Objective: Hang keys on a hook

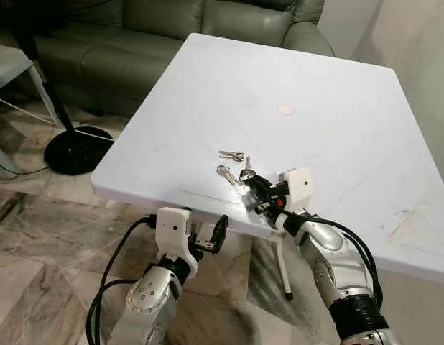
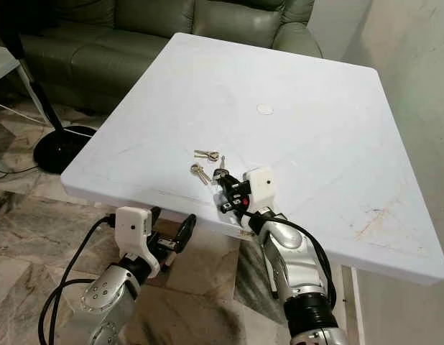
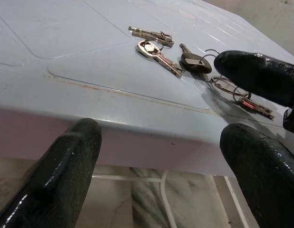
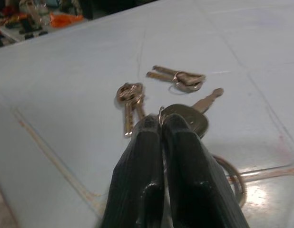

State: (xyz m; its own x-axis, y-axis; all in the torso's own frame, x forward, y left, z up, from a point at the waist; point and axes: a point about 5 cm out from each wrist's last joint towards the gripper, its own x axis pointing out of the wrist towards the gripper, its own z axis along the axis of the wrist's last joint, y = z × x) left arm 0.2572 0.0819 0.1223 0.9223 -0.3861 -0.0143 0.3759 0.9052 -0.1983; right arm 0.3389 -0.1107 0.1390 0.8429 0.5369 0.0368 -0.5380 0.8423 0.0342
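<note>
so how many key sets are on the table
3. One pair lies farthest in, one nearer the edge to its left, and a black-headed key sits at the right gripper, whose shut fingers hide part of it.

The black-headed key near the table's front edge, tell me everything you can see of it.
The black-headed key has a dark, plastic-looking head and a short silvery metal blade. It lies flat on the white table, on a thin wire ring. The right gripper is shut on that ring, right at the head. Two all-metal key bunches lie just beyond it, apart.
</note>
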